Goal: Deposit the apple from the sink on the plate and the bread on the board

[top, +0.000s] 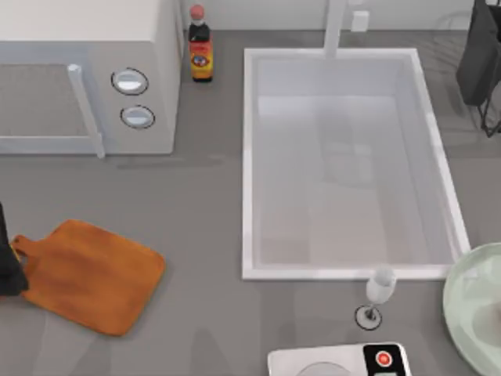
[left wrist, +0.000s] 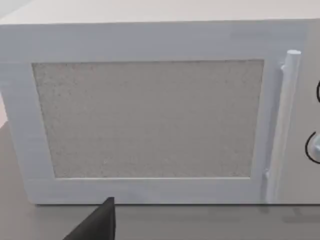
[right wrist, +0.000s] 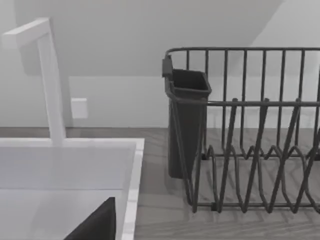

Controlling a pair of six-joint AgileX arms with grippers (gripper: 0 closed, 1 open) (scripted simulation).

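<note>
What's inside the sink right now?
The sink basin looks bare in the top view: just its white floor and walls, with no apple or bread visible. The faucet stands at its far rim. The right wrist view covers just the far right corner.

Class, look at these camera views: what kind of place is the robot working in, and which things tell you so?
Most likely a simulated kitchen counter: a white sink with a faucet, a microwave, and a wire dish rack beside the sink.

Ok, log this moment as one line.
left hand: facing microwave | right hand: facing dish rack | board: bare | sink: basin bare | plate: part of an item visible
</note>
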